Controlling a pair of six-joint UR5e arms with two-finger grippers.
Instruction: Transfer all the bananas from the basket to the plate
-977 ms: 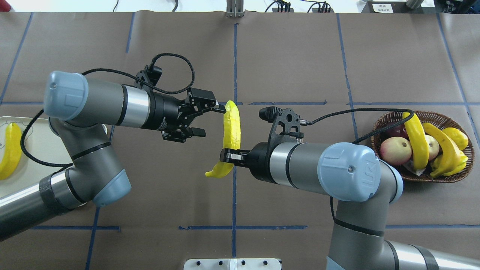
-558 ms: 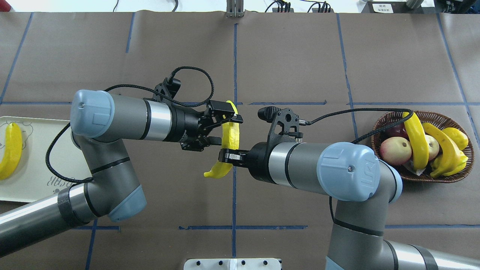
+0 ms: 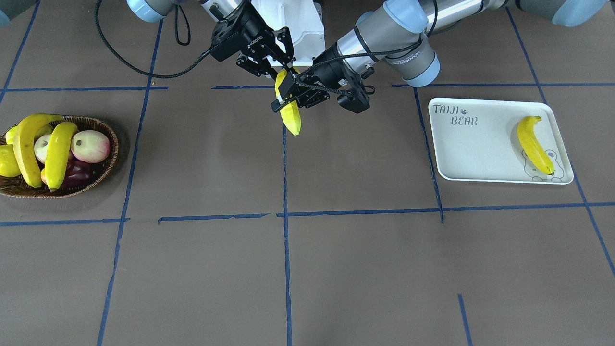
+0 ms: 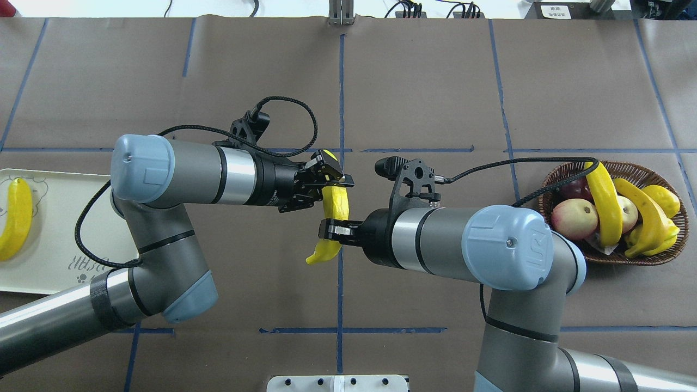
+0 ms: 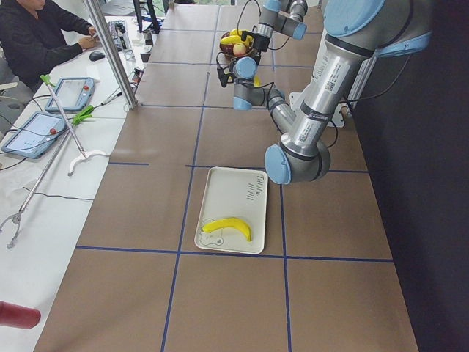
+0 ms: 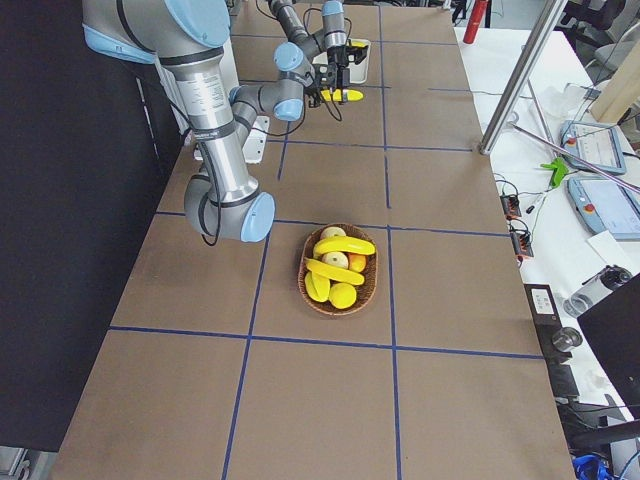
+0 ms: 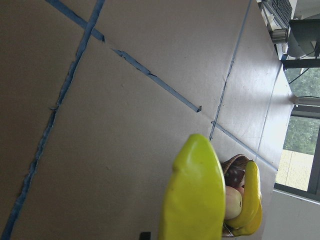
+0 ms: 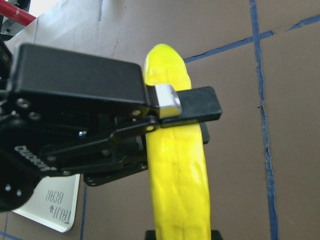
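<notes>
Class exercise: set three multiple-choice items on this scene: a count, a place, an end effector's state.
1. Bananas on the plate? A one B two C four
2. Where is the held banana? A on the plate B in mid-air above the table C on the floor
3. The right end effector is: A open, empty B shut on the held banana C out of view
Answers: 1 A, a lone banana lies there; 2 B, it hangs clear of the table; 3 B, it clamps the fruit's lower part.

Bare table (image 4: 425,92) between plate (image 4: 60,218) and basket (image 4: 642,173); sole obstacle midway: left hand (image 4: 333,173), right hand (image 4: 328,229), shared banana (image 4: 337,204).
</notes>
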